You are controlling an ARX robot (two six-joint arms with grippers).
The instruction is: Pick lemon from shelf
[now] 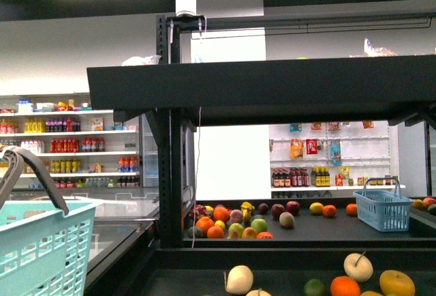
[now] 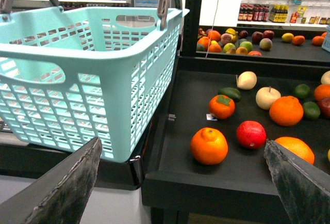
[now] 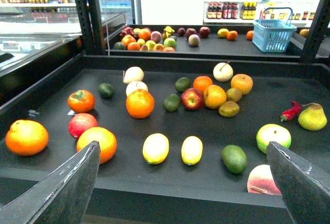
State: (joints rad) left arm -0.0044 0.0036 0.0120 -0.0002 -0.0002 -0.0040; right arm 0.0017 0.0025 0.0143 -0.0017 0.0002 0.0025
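Two smooth yellow oval lemons lie side by side near the front edge of the shelf's lower black tray (image 3: pixel 154 185) in the right wrist view: one lemon (image 3: pixel 155 148) and a second lemon (image 3: pixel 192 150). My right gripper (image 3: pixel 182 149) hangs open in front of that tray, its dark fingers (image 3: pixel 62 193) spread wide on either side of the pair, touching nothing. My left gripper (image 2: pixel 182 142) is open too, at the tray's left corner (image 2: pixel 170 182) beside an orange (image 2: pixel 209 145). The shelf (image 1: pixel 259 88) fills the front view, where neither gripper shows.
A turquoise basket (image 2: pixel 87 64) stands left of the shelf. Around the lemons lie oranges (image 3: pixel 97 142), a red apple (image 3: pixel 82 125), an avocado (image 3: pixel 234 158), a peach (image 3: pixel 263 180) and a green apple (image 3: pixel 273 136). A small blue basket (image 3: pixel 271 34) sits on the far tray. Black uprights (image 3: pixel 93 12) flank the tray.
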